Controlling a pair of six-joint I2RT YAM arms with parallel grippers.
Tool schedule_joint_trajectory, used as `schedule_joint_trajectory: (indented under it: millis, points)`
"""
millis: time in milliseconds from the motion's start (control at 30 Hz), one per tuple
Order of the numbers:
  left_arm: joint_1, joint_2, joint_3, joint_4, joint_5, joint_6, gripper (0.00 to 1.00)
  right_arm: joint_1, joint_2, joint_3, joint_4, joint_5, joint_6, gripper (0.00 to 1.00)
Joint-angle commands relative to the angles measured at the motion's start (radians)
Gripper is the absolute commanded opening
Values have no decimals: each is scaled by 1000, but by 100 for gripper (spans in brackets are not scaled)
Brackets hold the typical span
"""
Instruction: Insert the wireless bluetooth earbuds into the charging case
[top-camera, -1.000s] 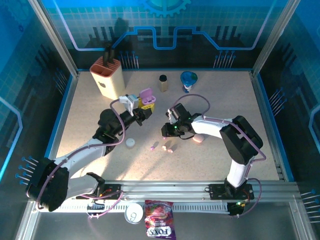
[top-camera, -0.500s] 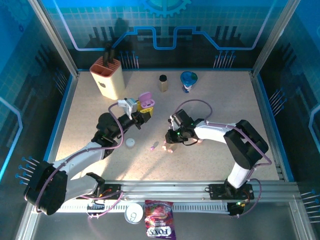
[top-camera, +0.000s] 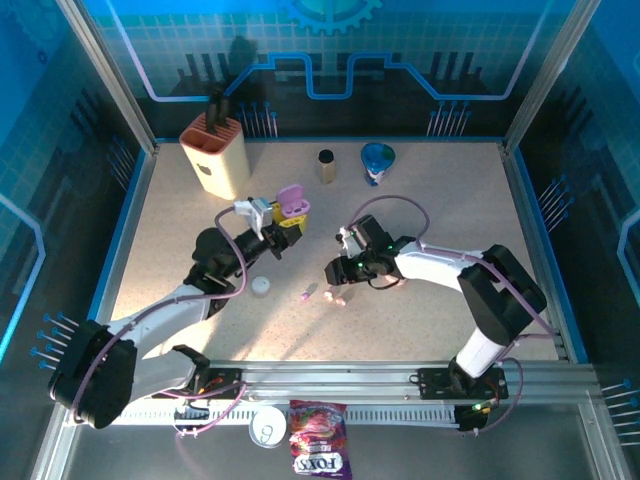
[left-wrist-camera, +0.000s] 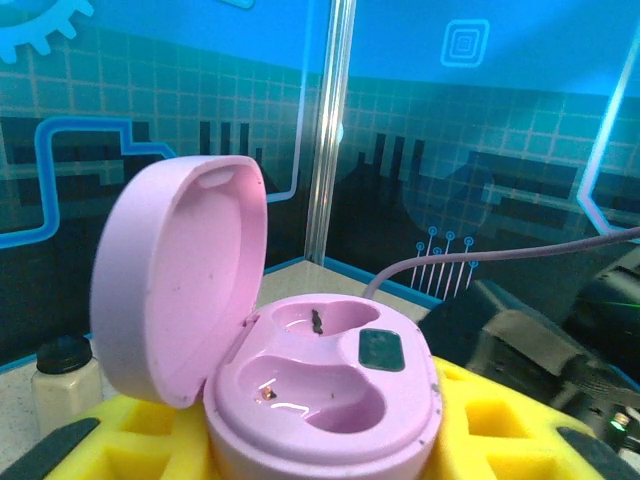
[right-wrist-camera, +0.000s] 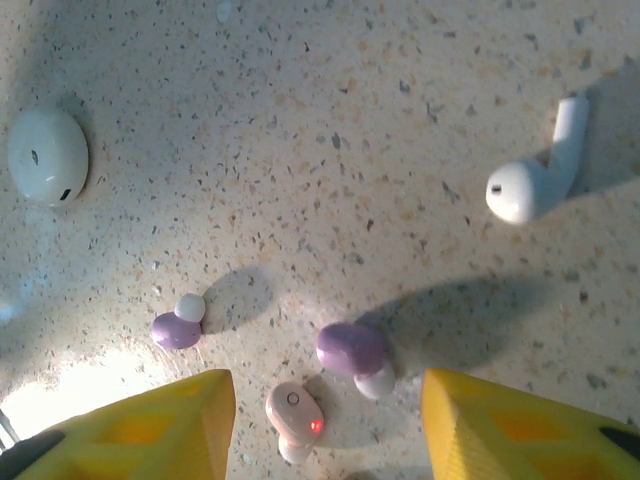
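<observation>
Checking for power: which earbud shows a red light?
The pink earbud, lowest in the right wrist view; both purple ones and the white one show none.

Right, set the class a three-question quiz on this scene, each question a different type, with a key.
1. True or false: the charging case held between the left fingers has its lid open.
2. Fill in: the case's two wells are both ____.
3. The earbud with the red light, seen between the right fingers, is: A pink, B green, C black.
Key: 1 true; 2 empty; 3 A.
</observation>
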Motion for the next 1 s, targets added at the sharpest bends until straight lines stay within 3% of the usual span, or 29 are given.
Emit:
schedule_joint_trajectory:
  millis: [0, 400, 967]
  points:
    - [9, -33, -35, 98, -18, -40, 27, -14, 68, 81, -62, -111, -118, 50]
    - [10, -42, -43, 76, 6, -62, 27, -29, 269, 254, -229, -216, -316, 52]
    - [9, -8, -47, 103, 47, -65, 28, -70, 214, 163, -249, -268, -332, 44]
